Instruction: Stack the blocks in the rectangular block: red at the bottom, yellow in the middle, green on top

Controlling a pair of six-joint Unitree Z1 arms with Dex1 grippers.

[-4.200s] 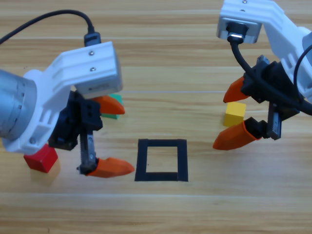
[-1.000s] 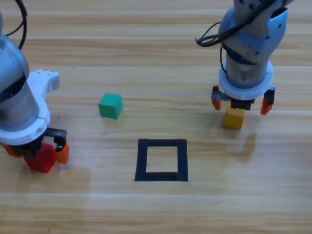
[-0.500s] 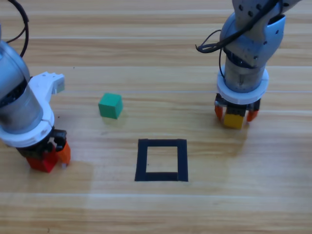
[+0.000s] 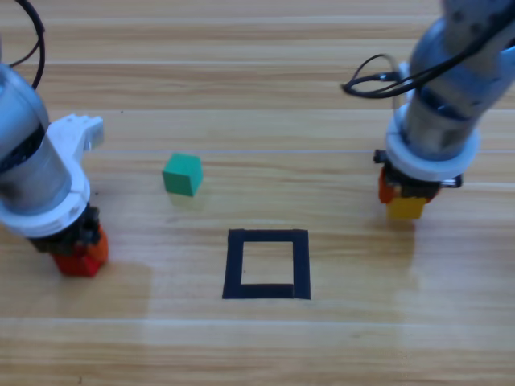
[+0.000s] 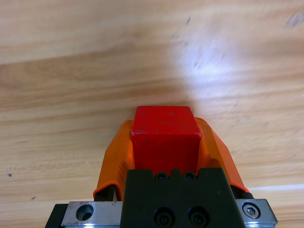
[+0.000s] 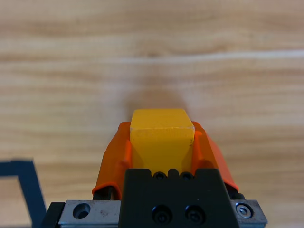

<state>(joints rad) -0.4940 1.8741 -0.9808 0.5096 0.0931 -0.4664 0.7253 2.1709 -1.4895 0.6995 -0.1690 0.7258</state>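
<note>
The red cube [image 4: 77, 262] [image 5: 165, 137] sits at the far left of the table with my left gripper [image 4: 79, 253] [image 5: 165, 142] shut on it, an orange jaw against each side. At the right, my right gripper [image 4: 409, 197] [image 6: 161, 142] is shut on the yellow cube [image 4: 406, 208] [image 6: 161, 137], held just off the wood. Free on the table, left of centre, lies the green cube [image 4: 183, 174]. The rectangular block [image 4: 267, 263] of black tape lies in the middle with bare wood inside; its corner [image 6: 23, 183] shows in the right wrist view.
Both grey arms come down from above, the left one [image 4: 32, 169] over the left edge and the right one [image 4: 451, 88] at the upper right. The table is bare wood between the cubes and the tape outline.
Both grippers closed on their cubes, the left on red and the right on yellow. The right gripper has shifted right and slightly toward the front with the yellow cube.
</note>
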